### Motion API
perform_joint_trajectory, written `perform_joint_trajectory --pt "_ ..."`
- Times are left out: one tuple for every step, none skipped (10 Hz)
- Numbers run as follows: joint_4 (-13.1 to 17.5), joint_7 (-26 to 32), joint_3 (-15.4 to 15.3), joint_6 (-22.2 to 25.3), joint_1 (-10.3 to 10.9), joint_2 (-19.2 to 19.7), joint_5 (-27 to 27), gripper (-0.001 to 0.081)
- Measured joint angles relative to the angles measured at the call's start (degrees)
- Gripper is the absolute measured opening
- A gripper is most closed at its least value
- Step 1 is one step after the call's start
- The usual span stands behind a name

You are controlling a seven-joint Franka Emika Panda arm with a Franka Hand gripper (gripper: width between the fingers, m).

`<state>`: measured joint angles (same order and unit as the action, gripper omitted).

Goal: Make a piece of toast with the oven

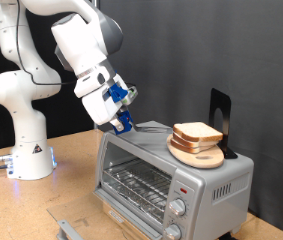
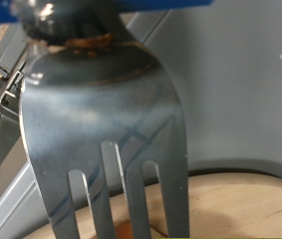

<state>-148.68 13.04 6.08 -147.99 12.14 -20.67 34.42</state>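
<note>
In the exterior view, a stack of bread slices lies flat on a round wooden board [image 1: 199,155] atop the oven [image 1: 171,175], near its right end, pale face up, tan crust. The gripper [image 1: 122,122] grips a fork [image 1: 149,128] pointing at it. In the wrist view, the fork's [image 2: 111,119] tines reach over the board [image 2: 250,209].

From my remote seat, the oven [image 1: 171,170] runs past the exterior view's bottom edge, so its lower front is lost to me. The wrist view is filled by a fork [image 2: 111,119] whose tines run off the frame, hiding most of what lies behind. The gripper [image 1: 122,122] fingertips are closed on the fork's handle.
</note>
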Motion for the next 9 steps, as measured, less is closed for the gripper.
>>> perform_joint_trajectory --pt "0.0 -0.07 0.0 0.0 0.0 0.0 -0.01 0.036" --pt "0.01 -0.1 0.0 -0.05 0.0 0.01 -0.01 0.036" --pt "0.04 -0.1 0.0 -0.18 0.0 0.01 -0.01 0.036" --pt "0.12 -0.14 -0.03 -0.53 0.0 0.03 -0.01 0.036" --pt "0.29 -0.35 -0.07 -0.85 0.03 0.07 0.01 0.036" --pt "0.55 -0.62 -0.1 -0.91 0.08 0.12 0.02 0.036" --pt "0.83 -0.86 -0.17 -0.91 0.09 0.24 0.02 0.036" --pt "1.01 -1.05 -0.34 -0.89 0.09 0.54 -0.13 0.036" --pt "1.11 -1.24 -0.67 -0.88 0.08 0.97 -0.37 0.036"
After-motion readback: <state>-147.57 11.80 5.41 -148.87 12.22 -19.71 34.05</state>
